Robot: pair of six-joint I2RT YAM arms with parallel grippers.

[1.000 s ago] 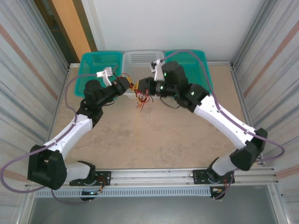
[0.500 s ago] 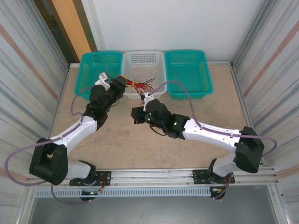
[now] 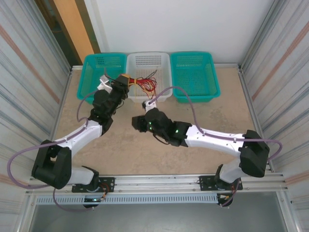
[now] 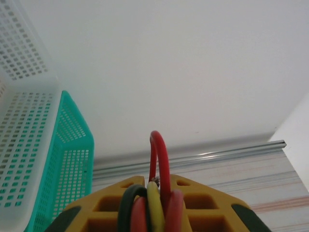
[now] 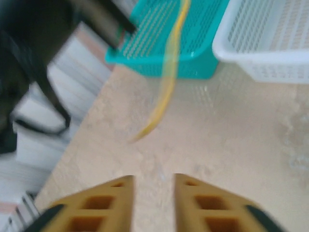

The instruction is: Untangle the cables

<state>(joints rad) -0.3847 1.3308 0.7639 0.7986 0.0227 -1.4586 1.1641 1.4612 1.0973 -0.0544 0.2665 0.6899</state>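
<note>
The cables (image 3: 145, 83) are a bunch of thin red, black and yellow wires fanning out over the white basket (image 3: 161, 65). My left gripper (image 3: 124, 80) is shut on one end of the bunch. In the left wrist view red, black and yellow strands (image 4: 159, 159) stand pinched between its yellow fingers (image 4: 203, 203). My right gripper (image 3: 136, 122) hovers well above the table, apart from the bunch. Its jaws (image 5: 153, 181) are open with only tabletop between them. A single yellow wire (image 5: 161, 92), blurred, dangles ahead of them over the table.
Three baskets line the back edge: a teal one (image 3: 92, 65) on the left, the white one in the middle, another teal one (image 3: 210, 65) on the right. Corrugated walls close both sides. The left arm's dark links (image 5: 29, 72) loom at the right wrist's left.
The right arm has pulled back from the bunch toward the table's middle and its jaws have opened. The left gripper still holds the bunch over the white basket.
</note>
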